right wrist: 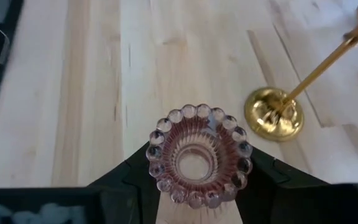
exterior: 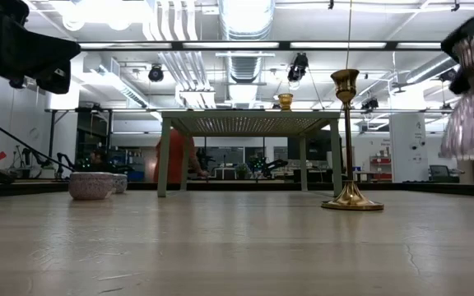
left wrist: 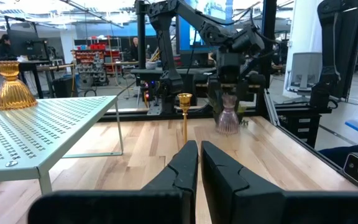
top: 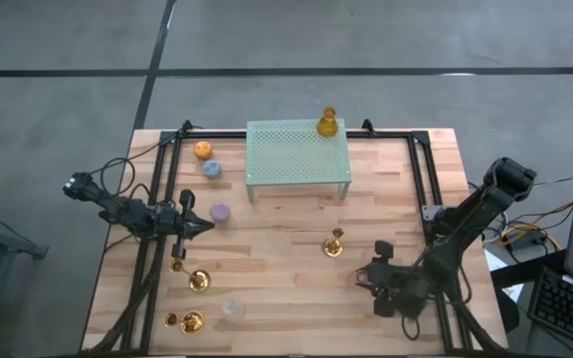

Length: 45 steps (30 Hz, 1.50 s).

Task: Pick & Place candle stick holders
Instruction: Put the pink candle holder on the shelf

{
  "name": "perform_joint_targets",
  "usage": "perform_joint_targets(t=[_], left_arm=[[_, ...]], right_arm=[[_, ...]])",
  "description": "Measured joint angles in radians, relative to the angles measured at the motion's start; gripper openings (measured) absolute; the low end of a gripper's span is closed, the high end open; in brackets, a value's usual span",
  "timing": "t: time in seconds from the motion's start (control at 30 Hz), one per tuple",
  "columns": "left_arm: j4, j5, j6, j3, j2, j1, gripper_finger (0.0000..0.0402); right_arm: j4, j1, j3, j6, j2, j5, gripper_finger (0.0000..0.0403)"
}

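My right gripper (top: 368,277) is shut on a pink ribbed glass holder (right wrist: 197,155) with a beaded rim, near the table's right front. The holder also shows in the low view (exterior: 472,123) and the left wrist view (left wrist: 227,118). A gold stemmed holder (top: 334,242) stands on its round base just beside it. An amber holder (top: 327,123) stands on the pale green mesh rack (top: 296,154). Orange (top: 202,150), blue (top: 211,169) and purple (top: 221,212) cups stand at the left. My left gripper (top: 203,225) is shut and empty beside the purple cup. My right gripper pinches the pink holder between its two fingers, which sit on opposite sides of the ribbed body (right wrist: 160,186) just below the beaded rim. The fingers come at a slant, pointing about halfway between down and level. The holder stands upright, mouth up, lifted clear of the table.
Two more gold holders (top: 198,280) (top: 192,320) and a clear cup (top: 231,308) stand at the front left. Black frame rails (top: 428,189) run along the table's sides. Bare wood lies between the rack and the front edge.
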State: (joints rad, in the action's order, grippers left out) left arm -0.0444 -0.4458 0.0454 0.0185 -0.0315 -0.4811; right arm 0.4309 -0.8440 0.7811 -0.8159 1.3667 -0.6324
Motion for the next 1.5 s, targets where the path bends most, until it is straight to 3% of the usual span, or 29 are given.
perform_joint_targets(t=[0.4, 0.77, 1.13, 1.5], left_arm=[[0.0, 0.0, 0.0, 0.0, 0.0, 0.0, 0.0026], [0.0, 0.0, 0.0, 0.0, 0.0, 0.0, 0.0026], [0.0, 0.0, 0.0, 0.0, 0.0, 0.0, 0.0026], [0.0, 0.0, 0.0, 0.0, -0.001, 0.0, 0.0026]], right_arm=[[0.014, 0.046, 0.0, 0.116, -0.18, 0.0, 0.0149], [0.04, 0.196, 0.027, 0.293, -0.342, 0.001, 0.0145], [0.052, 0.491, 0.142, 0.477, -0.385, 0.02, 0.0142], [0.033, 0.859, 0.217, 0.575, -0.353, 0.211, 0.0142]])
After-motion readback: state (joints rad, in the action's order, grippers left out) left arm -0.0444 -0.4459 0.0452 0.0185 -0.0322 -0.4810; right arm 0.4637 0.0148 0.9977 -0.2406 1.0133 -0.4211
